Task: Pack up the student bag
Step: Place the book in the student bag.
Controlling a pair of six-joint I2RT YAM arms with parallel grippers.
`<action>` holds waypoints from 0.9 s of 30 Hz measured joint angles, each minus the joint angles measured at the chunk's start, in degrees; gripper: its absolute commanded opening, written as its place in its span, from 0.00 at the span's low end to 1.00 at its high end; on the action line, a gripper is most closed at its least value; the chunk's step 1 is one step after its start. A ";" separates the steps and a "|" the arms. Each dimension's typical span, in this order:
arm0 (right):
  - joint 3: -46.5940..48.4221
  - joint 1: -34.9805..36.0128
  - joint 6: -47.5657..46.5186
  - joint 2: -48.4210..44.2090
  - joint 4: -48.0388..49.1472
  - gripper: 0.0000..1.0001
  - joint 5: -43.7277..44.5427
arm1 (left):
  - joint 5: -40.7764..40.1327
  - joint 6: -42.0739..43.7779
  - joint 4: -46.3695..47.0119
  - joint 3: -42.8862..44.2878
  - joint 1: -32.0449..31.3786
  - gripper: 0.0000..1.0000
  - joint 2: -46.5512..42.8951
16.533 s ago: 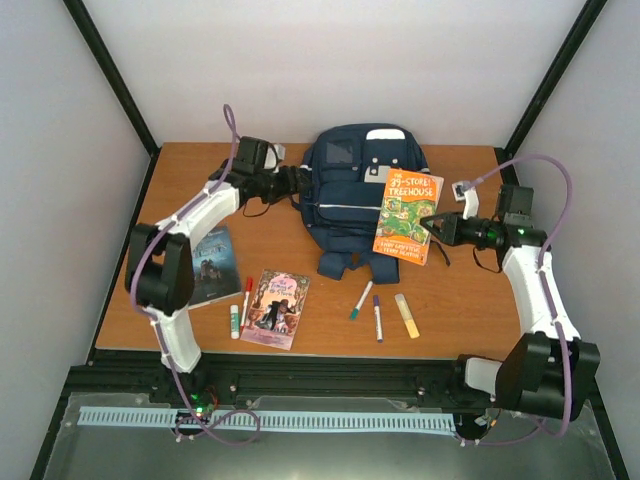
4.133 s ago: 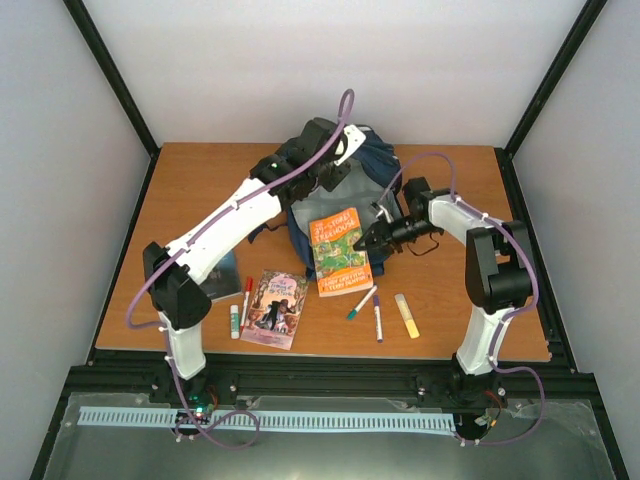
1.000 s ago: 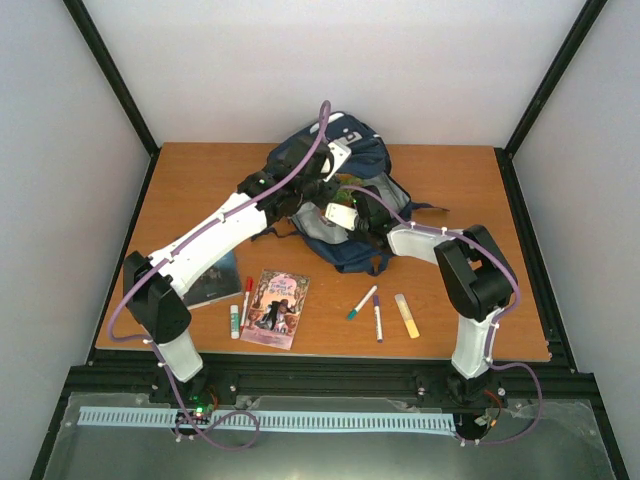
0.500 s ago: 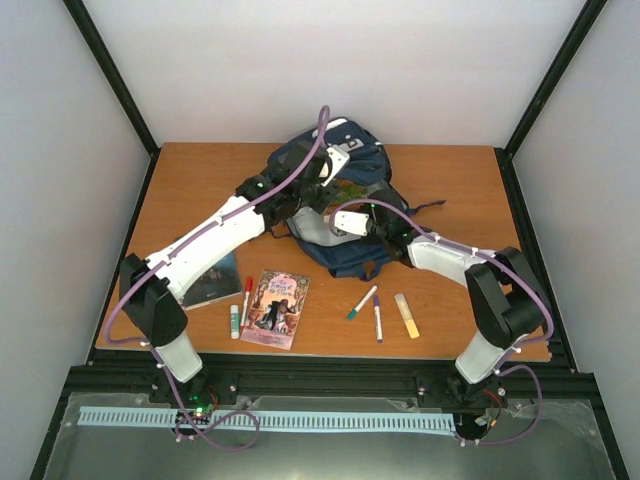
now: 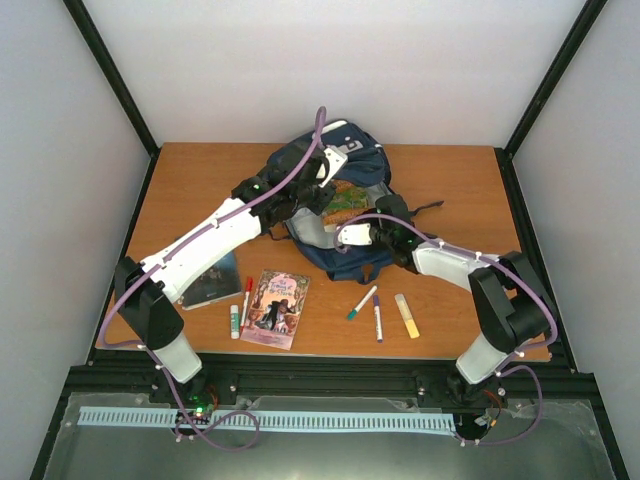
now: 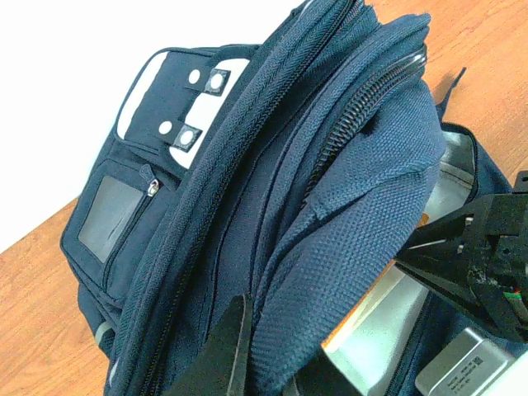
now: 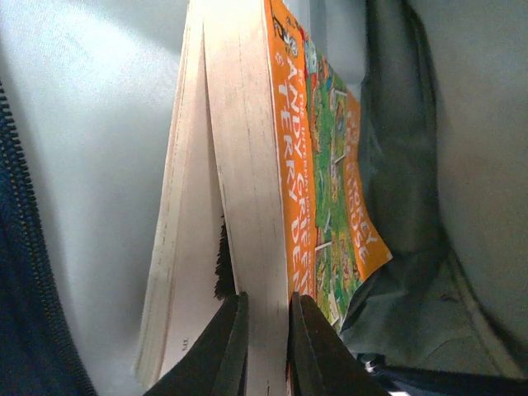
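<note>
At the back of the bench [image 5: 200, 190]: student bag [image 5: 355, 160], slumped, mouth facing the arms.
Left gripper [image 6: 268, 367]: pinched tight on the bag's top flap, lifting the mouth open.
Right gripper [image 7: 266, 330]: inside that mouth, jaws narrow, clamped on the page block of the orange book [image 7: 330, 181].
Key relation: the book's long axis runs straight ahead of the right gripper, deeper into the bag, so I'd guess a plain forward push.
Room: pale lining either side, looks roomy enough, but soft fabric could snag.
Surface: smooth wood, so the bag might slide.

Navy bag [image 5: 365, 168], unzipped and gaping wide, slumps on its back at the table's [image 5: 470, 190] far middle.
</note>
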 measured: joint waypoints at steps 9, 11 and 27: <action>4.94 0.33 -11.08 5.53 2.78 0.07 -1.38 | 0.81 0.00 -0.02 0.00 0.00 0.01 0.00; 6.14 0.35 -13.16 7.41 3.76 0.08 -1.64 | 0.90 0.00 -0.11 0.00 0.00 0.01 0.00; -5.42 0.00 -21.81 -0.39 8.31 0.03 -4.09 | 1.09 0.02 -1.22 -0.31 0.22 0.01 -0.04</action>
